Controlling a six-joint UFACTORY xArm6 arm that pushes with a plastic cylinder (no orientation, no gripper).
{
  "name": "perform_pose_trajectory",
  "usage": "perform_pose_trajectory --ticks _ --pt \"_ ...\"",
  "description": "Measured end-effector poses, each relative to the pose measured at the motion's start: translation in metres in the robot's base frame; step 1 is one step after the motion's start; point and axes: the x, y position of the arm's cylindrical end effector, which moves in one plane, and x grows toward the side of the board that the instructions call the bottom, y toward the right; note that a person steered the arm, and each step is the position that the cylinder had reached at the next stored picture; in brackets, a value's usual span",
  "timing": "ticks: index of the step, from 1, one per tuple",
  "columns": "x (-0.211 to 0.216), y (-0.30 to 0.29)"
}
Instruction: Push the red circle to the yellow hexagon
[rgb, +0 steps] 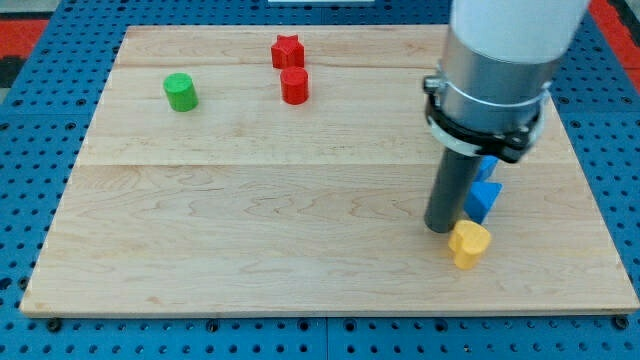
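The red circle (295, 86) stands on the wooden board near the view's top, just below a red star (287, 51). The yellow hexagon (469, 243) sits at the view's lower right. My tip (441, 228) rests on the board right beside the yellow hexagon, on its upper left, far from the red circle. The arm's grey and white body rises above it toward the view's top right.
A green cylinder (181, 92) stands at the view's upper left. Two blue blocks (484, 196) sit just right of the rod, above the yellow hexagon, partly hidden by the arm. The board's (250, 230) edges border a blue pegboard.
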Motion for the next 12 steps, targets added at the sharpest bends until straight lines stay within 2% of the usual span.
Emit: perform_pose_trajectory --ticks 1,2,3,4,5,6,7,8,9,10,11,12 --pt "0.003 0.005" --pt "0.034 -0.026" --pt "0.046 0.007" --pt "0.046 -0.036" --pt "-0.028 -0.135" --pt "-0.117 -0.186" --pt "-0.174 -0.22" --pt "-0.217 -0.188" --pt "-0.22 -0.171" --pt "-0.22 -0.13" --pt "-0.222 -0.186" --pt "-0.227 -0.131"
